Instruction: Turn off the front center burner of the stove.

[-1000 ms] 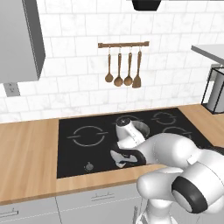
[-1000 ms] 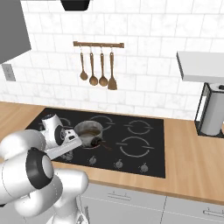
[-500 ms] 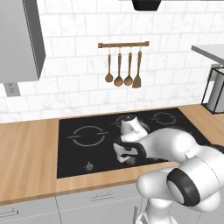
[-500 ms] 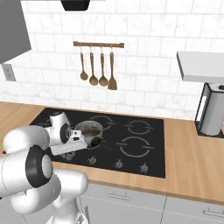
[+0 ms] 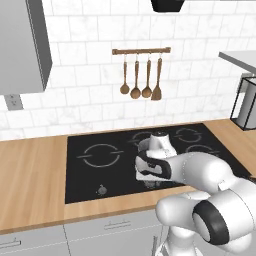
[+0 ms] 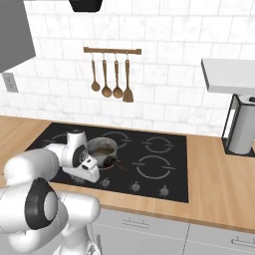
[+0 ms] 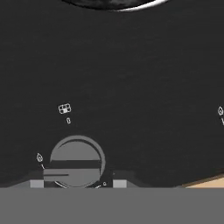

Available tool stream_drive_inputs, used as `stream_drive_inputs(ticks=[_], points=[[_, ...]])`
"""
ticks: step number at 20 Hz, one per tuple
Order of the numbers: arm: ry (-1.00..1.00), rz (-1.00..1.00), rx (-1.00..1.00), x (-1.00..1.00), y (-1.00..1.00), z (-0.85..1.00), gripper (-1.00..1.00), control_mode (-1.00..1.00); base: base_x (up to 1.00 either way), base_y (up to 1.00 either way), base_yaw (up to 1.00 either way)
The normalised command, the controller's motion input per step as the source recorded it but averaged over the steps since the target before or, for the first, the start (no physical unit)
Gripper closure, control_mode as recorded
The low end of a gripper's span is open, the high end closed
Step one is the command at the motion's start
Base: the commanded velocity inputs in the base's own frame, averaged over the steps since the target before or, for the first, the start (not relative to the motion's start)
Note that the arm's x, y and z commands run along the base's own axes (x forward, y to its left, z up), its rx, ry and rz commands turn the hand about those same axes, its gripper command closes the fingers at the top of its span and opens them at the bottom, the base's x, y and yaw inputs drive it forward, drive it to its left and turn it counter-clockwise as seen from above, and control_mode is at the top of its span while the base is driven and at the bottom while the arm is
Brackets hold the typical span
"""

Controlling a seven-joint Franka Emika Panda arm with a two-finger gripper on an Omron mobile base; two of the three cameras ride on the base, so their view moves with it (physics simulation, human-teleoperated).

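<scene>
The stove (image 5: pixel 95 175) (image 6: pixel 169 184) is a black glass cooktop with grey rings and silver knobs along its front edge. A small metal pot (image 6: pixel 102 148) stands on its middle front part; pot and arm cover the front center burner's ring. My gripper (image 5: pixel 150 184) (image 6: pixel 87 178) (image 7: pixel 78 183) points down at the knob row, just in front of the pot. In the hand view a round silver knob (image 7: pixel 78 159) sits between my two fingertips (image 7: pixel 37 183), with a small gap on each side. The gripper is open.
More knobs (image 6: pixel 134 187) line the front edge to the right, and one (image 5: pixel 102 189) lies to the left. The wooden counter (image 5: pixel 30 175) (image 7: pixel 205 181) surrounds the stove. Utensils (image 5: pixel 142 80) hang on the back wall. A grey paper towel roll in a black holder stands at the far right.
My hand has edged a little to the right along the knob row, staying low over the stove's front edge. The pot has not moved.
</scene>
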Motion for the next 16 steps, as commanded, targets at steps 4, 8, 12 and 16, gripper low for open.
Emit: stream_drive_inputs(ticks=[4, 8, 12, 16], points=[[-0.03, -0.77, 0.08, -0.17, -0.19, -0.20, 1.00, -1.00, 0.00, 0.00, 0.00], [-0.02, -0.84, 0.05, -0.07, -0.06, -0.24, 1.00, -1.00, 0.00, 0.00, 0.00], [-0.04, -0.89, 0.03, -0.01, 0.00, -0.32, 1.00, -1.00, 0.00, 0.00, 0.00], [-0.06, -0.96, 0.01, 0.00, 0.00, -0.36, 1.00, -1.00, 0.00, 0.00, 0.00]])
